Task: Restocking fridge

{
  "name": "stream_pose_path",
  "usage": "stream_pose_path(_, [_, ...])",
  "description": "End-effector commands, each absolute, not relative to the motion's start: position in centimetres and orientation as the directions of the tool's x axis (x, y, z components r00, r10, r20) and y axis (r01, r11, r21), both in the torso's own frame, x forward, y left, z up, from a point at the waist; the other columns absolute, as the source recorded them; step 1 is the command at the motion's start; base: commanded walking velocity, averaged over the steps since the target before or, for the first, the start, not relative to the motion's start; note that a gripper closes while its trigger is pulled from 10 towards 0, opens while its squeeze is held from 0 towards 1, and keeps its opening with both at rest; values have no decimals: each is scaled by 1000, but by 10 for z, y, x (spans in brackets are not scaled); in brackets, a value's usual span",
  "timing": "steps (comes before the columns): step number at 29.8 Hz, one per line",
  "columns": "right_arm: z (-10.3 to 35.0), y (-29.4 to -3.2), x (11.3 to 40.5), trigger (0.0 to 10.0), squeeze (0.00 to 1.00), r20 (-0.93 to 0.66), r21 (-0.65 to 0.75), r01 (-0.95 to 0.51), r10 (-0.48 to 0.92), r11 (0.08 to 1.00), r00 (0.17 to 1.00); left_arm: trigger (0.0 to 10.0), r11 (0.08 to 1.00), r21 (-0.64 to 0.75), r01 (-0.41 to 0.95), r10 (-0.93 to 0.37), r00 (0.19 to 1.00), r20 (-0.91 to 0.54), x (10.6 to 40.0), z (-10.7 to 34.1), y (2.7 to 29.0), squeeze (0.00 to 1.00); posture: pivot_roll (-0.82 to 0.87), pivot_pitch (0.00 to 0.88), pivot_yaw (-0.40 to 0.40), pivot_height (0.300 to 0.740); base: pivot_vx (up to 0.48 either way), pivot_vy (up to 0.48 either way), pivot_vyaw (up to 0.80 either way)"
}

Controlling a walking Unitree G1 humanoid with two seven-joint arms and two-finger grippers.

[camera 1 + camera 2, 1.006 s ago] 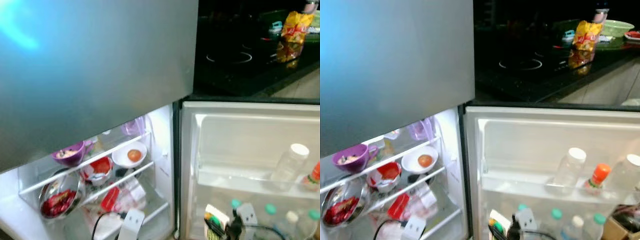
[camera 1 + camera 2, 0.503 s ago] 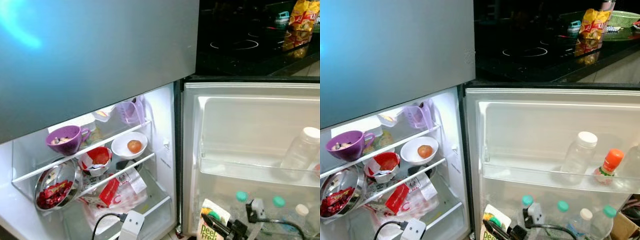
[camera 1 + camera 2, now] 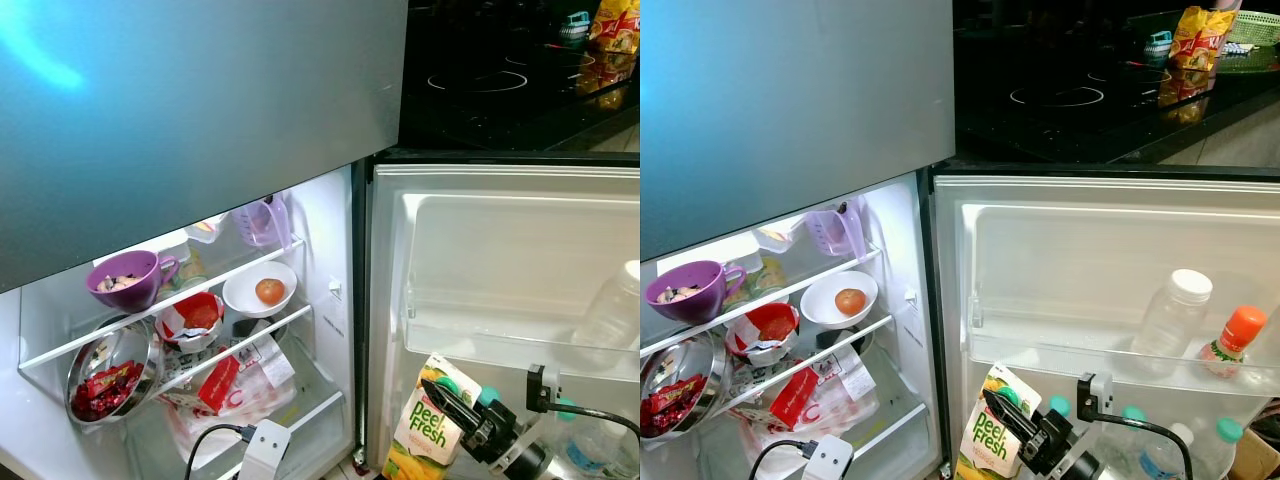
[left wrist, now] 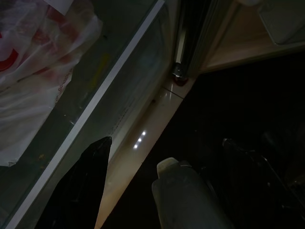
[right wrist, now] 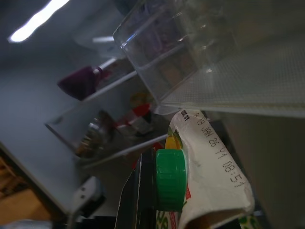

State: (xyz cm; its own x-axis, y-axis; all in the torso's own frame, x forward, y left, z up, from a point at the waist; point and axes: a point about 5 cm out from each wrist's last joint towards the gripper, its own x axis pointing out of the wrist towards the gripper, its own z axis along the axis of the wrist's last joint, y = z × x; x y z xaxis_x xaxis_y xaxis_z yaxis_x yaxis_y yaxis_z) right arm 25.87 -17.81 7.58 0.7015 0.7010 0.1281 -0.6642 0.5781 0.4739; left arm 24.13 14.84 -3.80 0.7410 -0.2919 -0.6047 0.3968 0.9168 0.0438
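A white juice carton [image 3: 992, 432] with green lettering, yellow fruit art and a green cap [image 5: 170, 179] is showing beside black fingers [image 3: 1012, 420]. A purple cup [image 3: 124, 280], a white bowl [image 3: 258, 291] holding an orange-red fruit [image 3: 269, 291], and an orange-capped bottle [image 3: 1230, 343] are sitting in the white-lined, grey-doored fridge [image 3: 200, 110].

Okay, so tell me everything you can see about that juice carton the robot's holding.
The juice carton is a gable-top cardboard pack, white with green "peel fresh" lettering and yellow fruit art. A green screw cap sits on its sloped top, and a printed date runs along the top seam. The right gripper is clamped on it near the cap. It tilts slightly, held low in front of the open fridge door, below the door shelf holding bottles. Its base is out of frame.
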Motion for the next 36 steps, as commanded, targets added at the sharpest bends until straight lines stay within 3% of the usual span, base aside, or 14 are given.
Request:
stream_pose_path(1, [81, -174, 263, 10000, 0, 145, 413, -684, 698, 601, 701, 10000, 912, 59, 407, -286, 731, -620, 238, -40, 154, 0, -44, 108, 60, 610, 0, 0, 0])
stream_pose_path(7, [87, -168, 275, 10000, 0, 139, 261, -691, 682, 674, 718, 10000, 907, 64, 416, -290, 729, -620, 238, -40, 154, 0, -42, 112, 63, 610, 0, 0, 0])
stream_pose_path(14, [82, -156, 275, 10000, 0, 108, 131, -729, 721, 672, 684, 10000, 904, 66, 423, -295, 727, -621, 238, -39, 155, 0, -40, 116, 64, 610, 0, 0, 0])
stream_pose_path(28, [69, -130, 265, 10000, 0, 38, -210, -794, 817, 570, 576, 10000, 897, 73, 436, -299, 719, -628, 234, -41, 157, 0, -26, 136, 57, 610, 0, 0, 0])
stream_pose_path(30, [69, -129, 264, 10000, 0, 20, -258, -796, 827, 547, 562, 10000, 896, 74, 439, -299, 718, -629, 233, -41, 157, 0, -27, 137, 57, 610, 0, 0, 0])
stream_pose_path(31, [67, -128, 262, 10000, 0, -21, -357, -800, 852, 483, 523, 10000, 894, 75, 441, -300, 716, -631, 233, -41, 158, 0, -27, 137, 58, 610, 0, 0, 0])
stream_pose_path(36, [69, -125, 262, 10000, 0, -2, -408, -782, 856, 471, 516, 10000, 892, 75, 446, -303, 713, -632, 232, -42, 157, 0, -26, 138, 59, 610, 0, 0, 0])
